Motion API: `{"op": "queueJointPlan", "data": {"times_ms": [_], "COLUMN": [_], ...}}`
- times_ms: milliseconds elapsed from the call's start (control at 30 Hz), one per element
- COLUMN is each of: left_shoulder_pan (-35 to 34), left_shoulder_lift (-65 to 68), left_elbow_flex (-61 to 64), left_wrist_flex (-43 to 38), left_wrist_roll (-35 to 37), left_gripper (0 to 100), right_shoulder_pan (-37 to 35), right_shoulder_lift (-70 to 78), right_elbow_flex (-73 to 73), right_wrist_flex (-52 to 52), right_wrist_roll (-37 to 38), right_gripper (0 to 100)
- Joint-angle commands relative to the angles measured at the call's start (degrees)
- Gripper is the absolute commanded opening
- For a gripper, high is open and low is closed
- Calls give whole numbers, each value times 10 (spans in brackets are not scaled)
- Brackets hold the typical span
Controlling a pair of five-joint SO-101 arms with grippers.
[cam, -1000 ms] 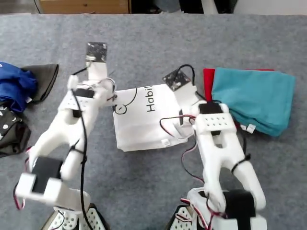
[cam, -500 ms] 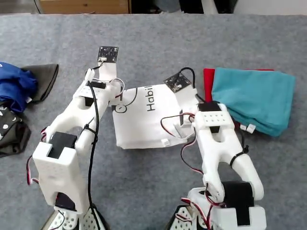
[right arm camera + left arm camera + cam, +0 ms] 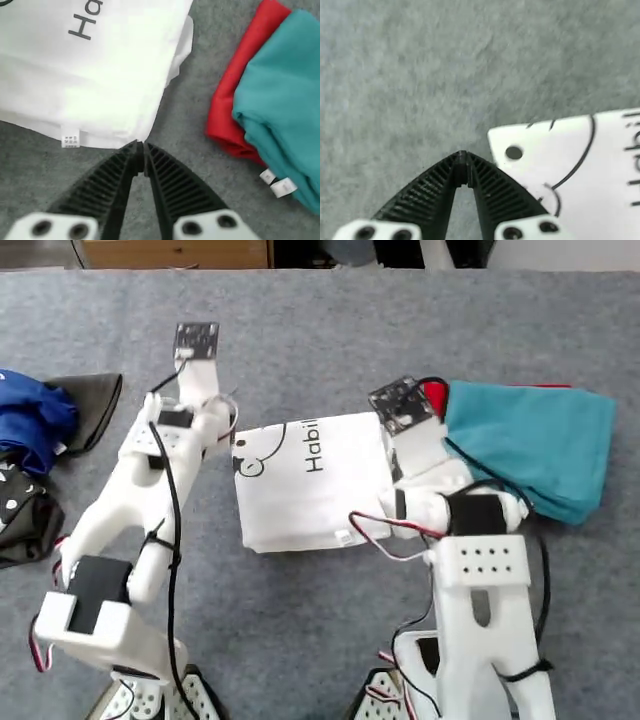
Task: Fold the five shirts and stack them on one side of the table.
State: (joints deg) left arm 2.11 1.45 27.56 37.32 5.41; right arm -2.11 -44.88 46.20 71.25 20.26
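A folded white shirt [image 3: 310, 485] with black print lies mid-table. My left gripper [image 3: 462, 167] is shut with nothing in it, its tip on the carpet just beside the white shirt's corner [image 3: 560, 165]; from above, the left gripper [image 3: 232, 440] sits at the shirt's far left corner. My right gripper [image 3: 140, 149] is shut and empty at the white shirt's [image 3: 100, 75] near right corner, also seen from above as the right gripper [image 3: 393, 505]. A folded teal shirt [image 3: 525, 445] lies on a red shirt [image 3: 433, 402] at the right. The red shirt [image 3: 235, 110] and teal shirt [image 3: 280, 95] lie beside the right gripper.
At the left edge lie an unfolded blue shirt [image 3: 30, 425], a dark shirt [image 3: 95, 400] and a dark patterned one [image 3: 20, 515]. Grey carpet [image 3: 320, 330] covers the table. A wooden cabinet [image 3: 175, 252] stands behind the far edge.
The left arm swung in towards the white shirt, then back out to the left. The right arm turned right, its wrist now close to the teal and red stack.
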Motion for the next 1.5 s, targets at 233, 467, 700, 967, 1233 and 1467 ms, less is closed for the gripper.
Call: {"op": "queueJointPlan", "data": {"times_ms": [233, 467, 700, 967, 1233, 1467], "left_shoulder_pan": [-57, -58, -58, -58, -58, -58], "left_shoulder_lift": [-68, -67, -67, -67, -67, -67], "left_elbow_flex": [177, 176, 176, 177, 177, 177], "left_wrist_flex": [-148, -145, -144, -144, -144, -144], "left_wrist_roll": [11, 11, 11, 11, 11, 11], "left_gripper": [28, 28, 28, 28, 28, 28], "right_shoulder_pan": [-117, -120, -119, -119, -118, -111], "right_shoulder_lift": [113, 279, 429, 495, 465, 378], "right_elbow_flex": [-37, -73, -108, -107, -107, -112], "right_wrist_flex": [-18, -96, -171, -208, -205, -184], "right_wrist_roll": [-310, -423, -460, -455, -430, -381], "right_gripper": [327, 431, 423, 241, 30, 14]}}
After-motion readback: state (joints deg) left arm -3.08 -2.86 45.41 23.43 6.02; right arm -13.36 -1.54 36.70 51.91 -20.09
